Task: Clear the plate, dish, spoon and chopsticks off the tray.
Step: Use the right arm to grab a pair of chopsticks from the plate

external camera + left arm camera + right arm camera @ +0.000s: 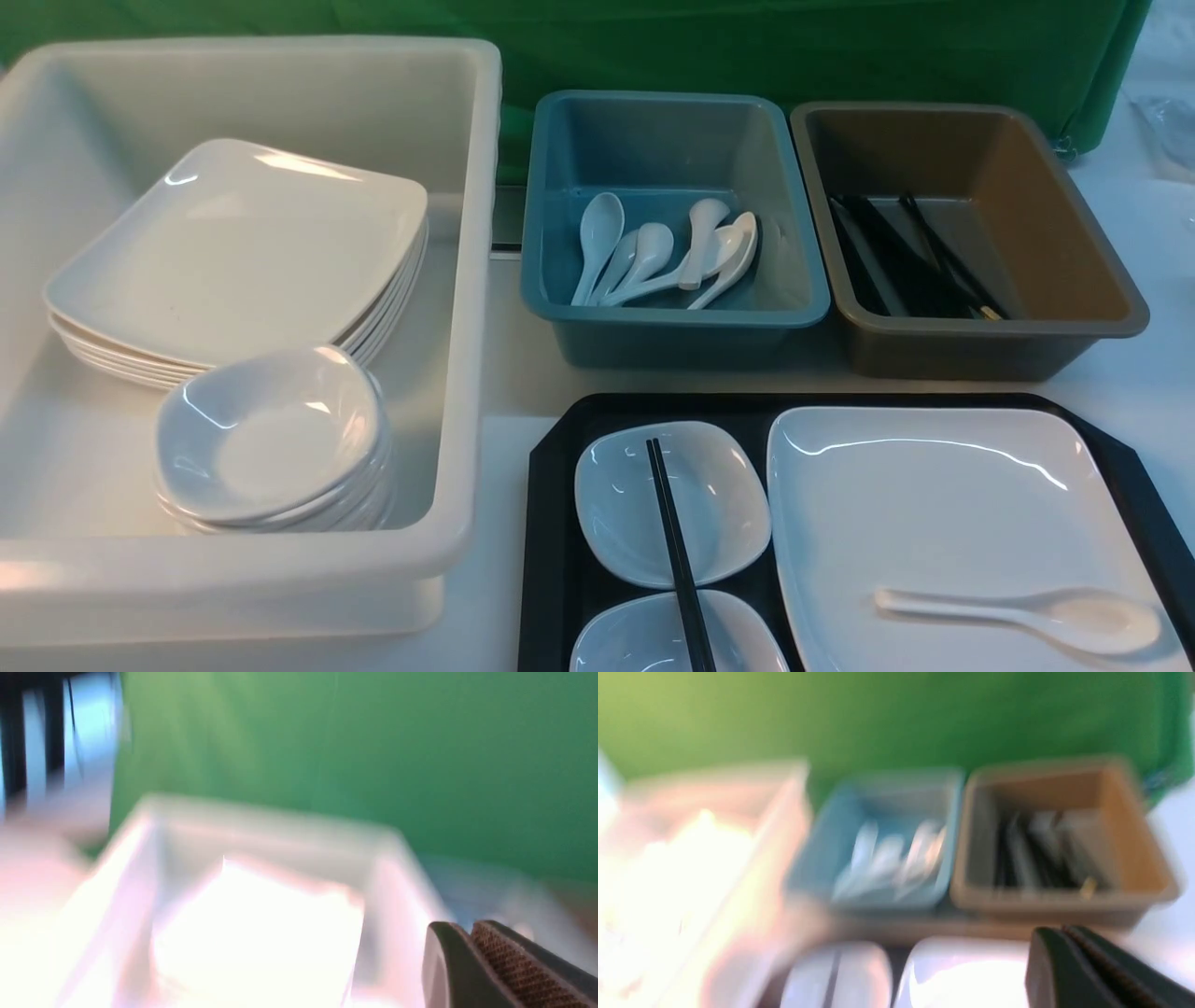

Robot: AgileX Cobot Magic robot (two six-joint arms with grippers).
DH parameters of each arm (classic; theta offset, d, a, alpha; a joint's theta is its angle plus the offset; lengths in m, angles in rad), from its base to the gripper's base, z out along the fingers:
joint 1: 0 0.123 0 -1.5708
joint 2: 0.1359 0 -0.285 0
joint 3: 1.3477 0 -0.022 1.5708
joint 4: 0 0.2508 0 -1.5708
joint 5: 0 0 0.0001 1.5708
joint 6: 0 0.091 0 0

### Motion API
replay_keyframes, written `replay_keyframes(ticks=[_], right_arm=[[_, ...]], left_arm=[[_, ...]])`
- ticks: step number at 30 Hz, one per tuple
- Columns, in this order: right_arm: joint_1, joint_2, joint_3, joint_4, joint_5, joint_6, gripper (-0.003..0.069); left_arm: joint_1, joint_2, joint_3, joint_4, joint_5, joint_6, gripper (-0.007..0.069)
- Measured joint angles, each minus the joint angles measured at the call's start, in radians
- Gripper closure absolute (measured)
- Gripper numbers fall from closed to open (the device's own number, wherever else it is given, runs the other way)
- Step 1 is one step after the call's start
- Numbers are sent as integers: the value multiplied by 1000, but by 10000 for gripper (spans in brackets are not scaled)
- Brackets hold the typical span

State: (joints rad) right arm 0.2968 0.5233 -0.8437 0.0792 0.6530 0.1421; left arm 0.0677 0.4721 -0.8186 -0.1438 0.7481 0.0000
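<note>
The black tray (551,523) lies at the near right. On its right side sits the large white plate (934,504), and the white spoon (1027,611) lies on the plate. Two small white dishes (719,495) (635,639) fill the tray's left side, with the black chopsticks (677,551) laid across both. Neither gripper shows in the front view. In the blurred left wrist view, my left gripper (467,927) is shut on nothing above the white tub (140,858). My right gripper (1064,931) is also shut and empty, held up short of the plate (962,970).
A big white tub (467,280) at the left holds a stack of plates (243,252) and a stack of small dishes (271,439). Behind the tray, a teal tub (672,322) holds several spoons and a brown tub (1074,233) holds black chopsticks.
</note>
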Motion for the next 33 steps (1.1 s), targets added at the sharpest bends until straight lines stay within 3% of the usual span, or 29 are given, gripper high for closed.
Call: replay_keyframes(ticks=[5, 9, 13, 18, 21, 23, 24, 25, 28, 33], right_arm=[[161, 281, -147, 12, 254, -217, 630], [264, 512, -164, -10, 306, -354, 579], [283, 657, -167, -68, 305, -380, 501], [284, 852, -167, -192, 298, -352, 333], [284, 906, -167, -161, 274, -331, 275], [284, 945, -167, -45, 209, -316, 218], [284, 947, -167, -45, 203, -316, 214], [287, 957, -167, 77, 149, -315, 171], [313, 962, -168, 183, 94, -316, 119], [401, 991, -168, 186, 51, -287, 67]], left_arm=[[0, 165, -20, -72, 224, 80, 589], [0, 226, -20, -99, 298, 140, 589], [0, 226, -21, -100, 302, 158, 589], [0, 225, -24, -107, 303, 165, 589], [0, 225, -24, -112, 303, 165, 589], [0, 225, -24, -113, 302, 167, 589], [0, 225, -24, -113, 302, 167, 589], [0, 225, -24, -114, 302, 168, 589], [0, 225, -24, -114, 299, 169, 589], [0, 225, -24, -114, 275, 177, 589]])
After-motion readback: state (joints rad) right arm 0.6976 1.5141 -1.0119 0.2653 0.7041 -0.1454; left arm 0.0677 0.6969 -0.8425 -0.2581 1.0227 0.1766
